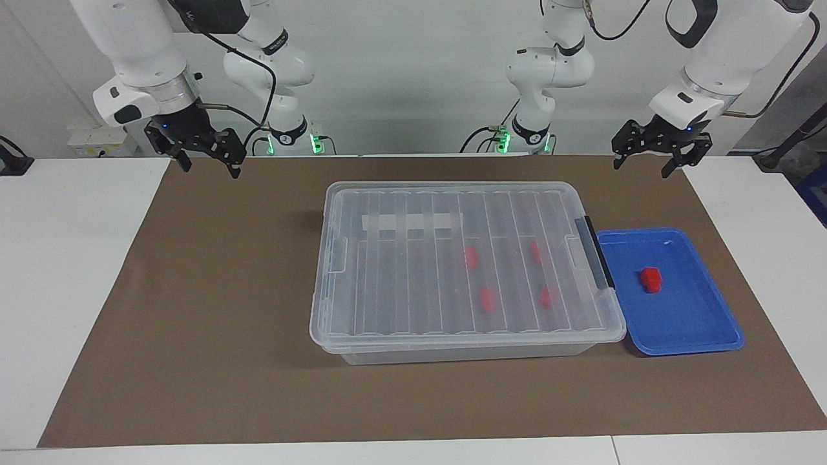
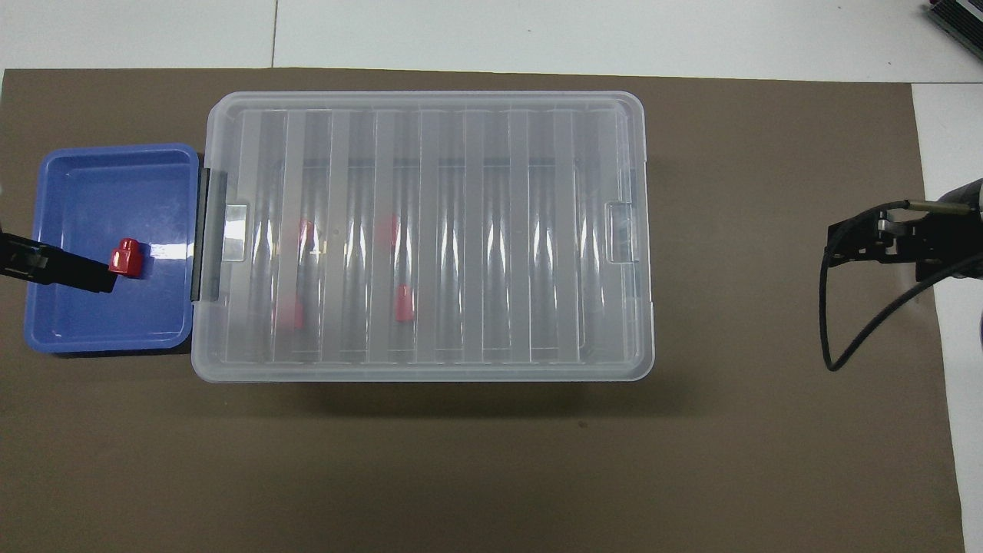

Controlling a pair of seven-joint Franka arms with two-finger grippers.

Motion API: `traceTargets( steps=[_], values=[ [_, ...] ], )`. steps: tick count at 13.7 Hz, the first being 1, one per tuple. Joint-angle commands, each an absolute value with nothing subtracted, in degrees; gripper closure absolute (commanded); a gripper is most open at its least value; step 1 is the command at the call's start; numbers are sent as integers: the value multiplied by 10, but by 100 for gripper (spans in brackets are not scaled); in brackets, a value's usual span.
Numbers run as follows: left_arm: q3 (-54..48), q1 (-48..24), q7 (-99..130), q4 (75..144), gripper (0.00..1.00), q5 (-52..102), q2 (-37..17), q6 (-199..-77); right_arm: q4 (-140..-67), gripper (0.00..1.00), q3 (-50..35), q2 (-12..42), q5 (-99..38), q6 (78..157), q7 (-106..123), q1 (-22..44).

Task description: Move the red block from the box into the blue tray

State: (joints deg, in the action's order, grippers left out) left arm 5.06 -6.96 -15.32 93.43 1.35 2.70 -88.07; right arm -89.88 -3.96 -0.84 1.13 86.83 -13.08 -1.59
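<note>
One small bright red plastic block [image 1: 650, 279] with a stepped end lies in the shallow bright blue plastic tray [image 1: 701, 329], well clear of its rim. The tray sits on the surface touching the black-latch end of the large clear plastic storage box [image 1: 336, 323], toward the left arm's end. Four more red blocks [image 1: 471, 256] show through the ribbed translucent lid [image 1: 400, 258], which rests shut on the box; they lie in the half nearer the tray.

The left hand [image 1: 652, 160] hangs open and empty about over the tray. The right hand [image 1: 205, 158], also open and empty, hangs over the mat's side at the right arm's end, well apart from the box.

Tray and latch both lie about below the left hand, so the left arm is the nearer one. By my reading, the task looks done.
</note>
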Motion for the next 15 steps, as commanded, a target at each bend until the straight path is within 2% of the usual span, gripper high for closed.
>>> traceTargets(
  steps=[1,15],
  values=[
    [51,-69,-150,954,0,4,42,-889,-904,0,-45,-11,6,880,-115,-18],
    [51,-69,-150,954,0,4,42,-889,-920,0,-46,-18,4,880,-103,-18]
  ],
)
